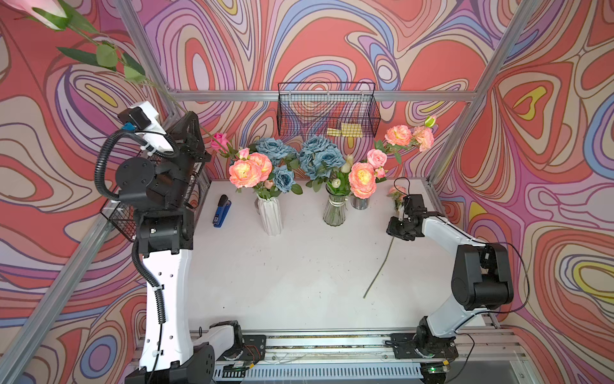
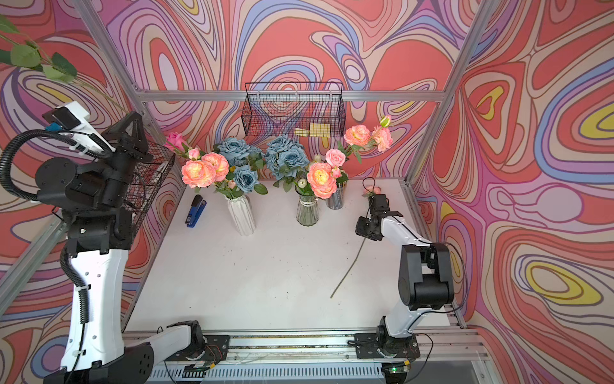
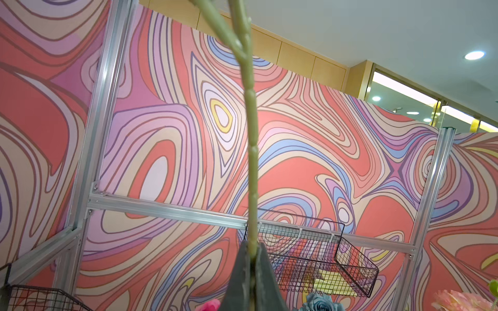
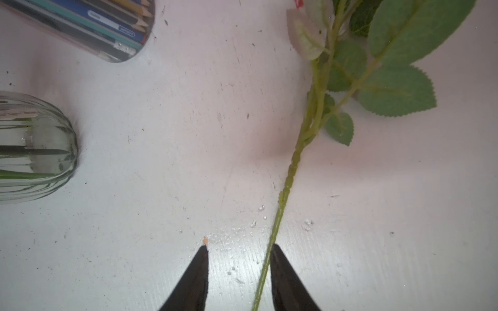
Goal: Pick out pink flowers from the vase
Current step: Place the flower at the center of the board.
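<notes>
My left gripper [image 3: 253, 243] is raised high at the left [image 1: 190, 114] and shut on the green stem [image 3: 250, 150] of a pink flower, whose head [image 1: 36, 11] reaches the upper left corner. More pink flowers [image 1: 244, 173] stand in the white vase [image 1: 269, 217] and in the glass vase [image 1: 335, 211], with peach heads [image 1: 362, 179] and a pink rose [image 1: 377, 158]. Another pink flower [image 1: 397, 192] lies on the table at the right. My right gripper [image 4: 239, 246] is open just above its stem [image 4: 289, 172], which runs beside one finger [image 4: 283, 274].
Dusty-blue roses [image 1: 275, 149] fill both vases. A clear cup of pencils [image 4: 80, 27] stands beside the glass vase [image 4: 35, 148]. A blue stapler [image 1: 221, 211] lies left of the white vase. Wire baskets hang on the back wall [image 1: 329, 109] and the left frame [image 1: 123, 219].
</notes>
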Action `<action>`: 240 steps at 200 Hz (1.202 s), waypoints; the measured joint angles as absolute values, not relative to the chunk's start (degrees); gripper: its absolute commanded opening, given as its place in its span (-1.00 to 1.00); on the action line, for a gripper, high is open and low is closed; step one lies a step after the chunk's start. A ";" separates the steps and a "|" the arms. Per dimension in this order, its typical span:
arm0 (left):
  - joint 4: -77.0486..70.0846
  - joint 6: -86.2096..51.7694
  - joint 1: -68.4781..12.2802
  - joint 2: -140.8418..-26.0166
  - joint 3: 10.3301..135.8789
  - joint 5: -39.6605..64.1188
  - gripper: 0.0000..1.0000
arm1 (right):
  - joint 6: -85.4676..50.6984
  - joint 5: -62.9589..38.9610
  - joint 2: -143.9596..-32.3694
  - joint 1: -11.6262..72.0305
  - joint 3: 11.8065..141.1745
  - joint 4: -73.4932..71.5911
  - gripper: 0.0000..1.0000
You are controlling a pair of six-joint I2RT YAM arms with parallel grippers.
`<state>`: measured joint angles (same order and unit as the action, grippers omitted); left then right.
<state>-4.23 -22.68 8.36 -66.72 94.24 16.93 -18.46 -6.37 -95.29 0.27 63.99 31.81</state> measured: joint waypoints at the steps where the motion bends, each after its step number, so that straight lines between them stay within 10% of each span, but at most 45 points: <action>1: -4.21 -22.63 8.36 -66.72 94.28 16.93 -1.00 | -18.46 -6.37 -95.24 0.27 63.99 31.81 -0.10; 134: 10.02 -5.72 8.36 -62.02 105.69 12.32 -1.00 | -20.84 -7.97 -82.24 0.27 60.07 29.45 0.34; 240: 18.28 -9.30 8.36 -53.84 84.88 24.99 -1.00 | -25.74 -11.97 -70.74 1.21 60.18 25.96 0.48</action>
